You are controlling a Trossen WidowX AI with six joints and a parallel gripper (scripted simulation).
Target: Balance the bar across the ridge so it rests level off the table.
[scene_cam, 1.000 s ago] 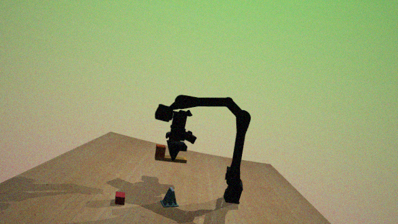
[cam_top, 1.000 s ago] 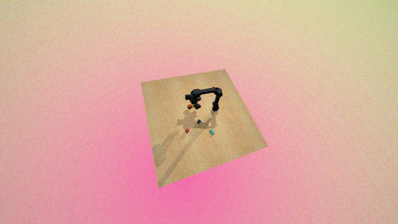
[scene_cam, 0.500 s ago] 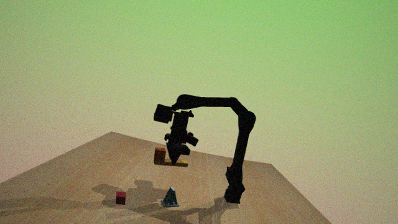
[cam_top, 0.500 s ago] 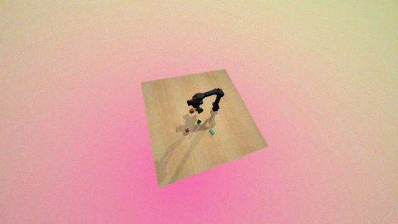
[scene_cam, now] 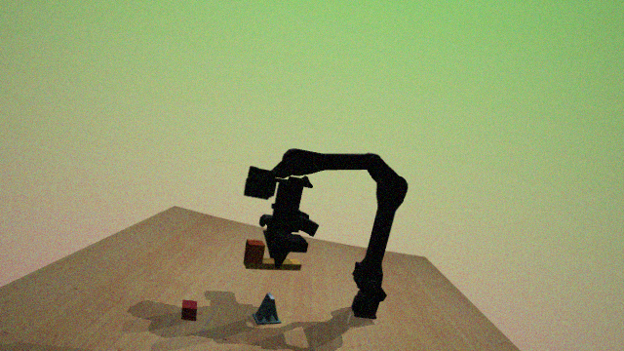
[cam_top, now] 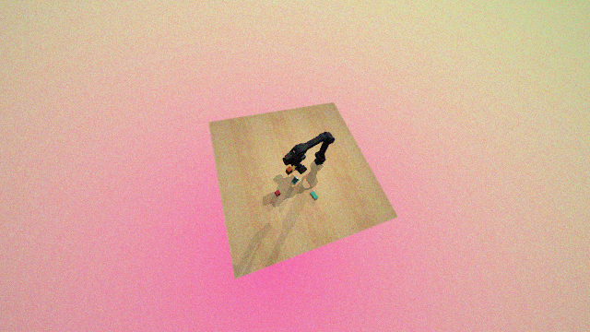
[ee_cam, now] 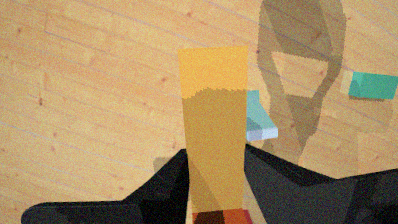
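Table (ee_cam: 90,75) looks like pale wood planks, visible grain and little knots, matt. The bar (ee_cam: 215,125) is flat matt yellow, smooth. Gripper (ee_cam: 216,196) is matt black, plastic-looking. Teal ridge (ee_cam: 259,122) is smooth too.
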